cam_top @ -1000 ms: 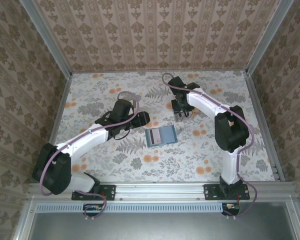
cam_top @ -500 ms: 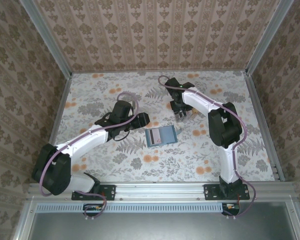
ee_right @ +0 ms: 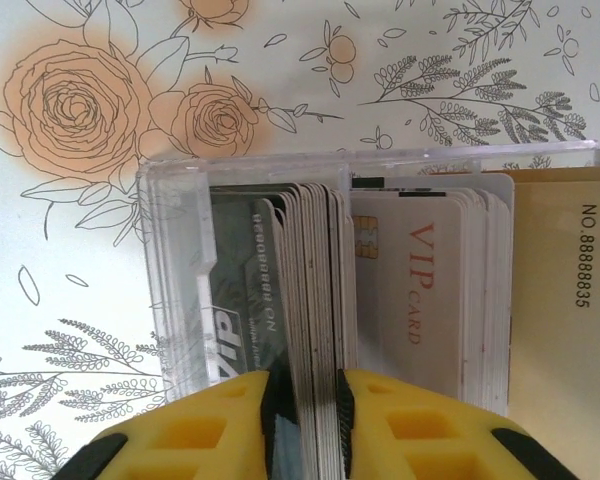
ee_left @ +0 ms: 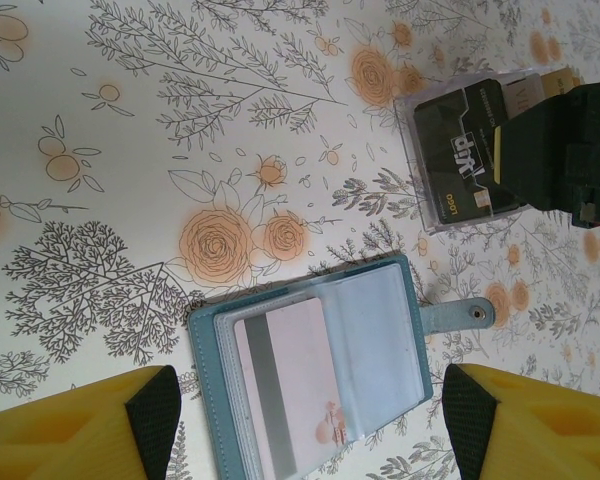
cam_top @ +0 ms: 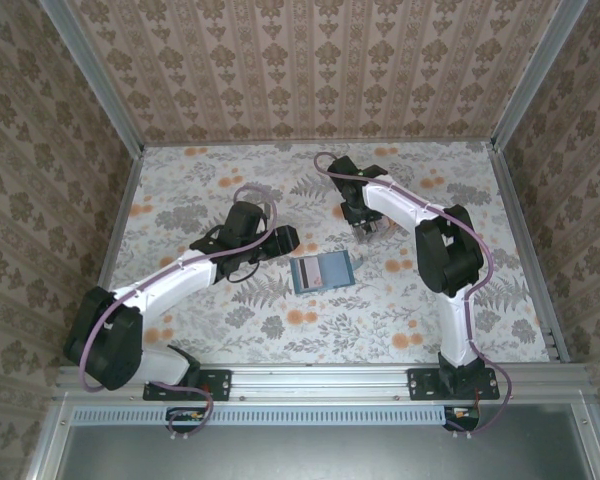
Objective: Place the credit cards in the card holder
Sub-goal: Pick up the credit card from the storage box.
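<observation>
The right claw [ee_right: 305, 400], still closing on a few credit cards [ee_right: 315, 250] upright in the clear box [ee_right: 175, 290] before its tips, probably needed a straight, slow lift to shed extras; the card holder [ee_left: 320, 380] lay open between the fingers of the released left claw [ee_left: 312, 410].

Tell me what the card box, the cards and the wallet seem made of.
The card box: clear rigid plastic, glossy; the floral cloth shows through its walls. The credit cards: likely thin stiff plastic, printed, smooth edges. The card holder: teal leather or imitation, matte, stitched rim; inner sleeves look like clear film.
</observation>
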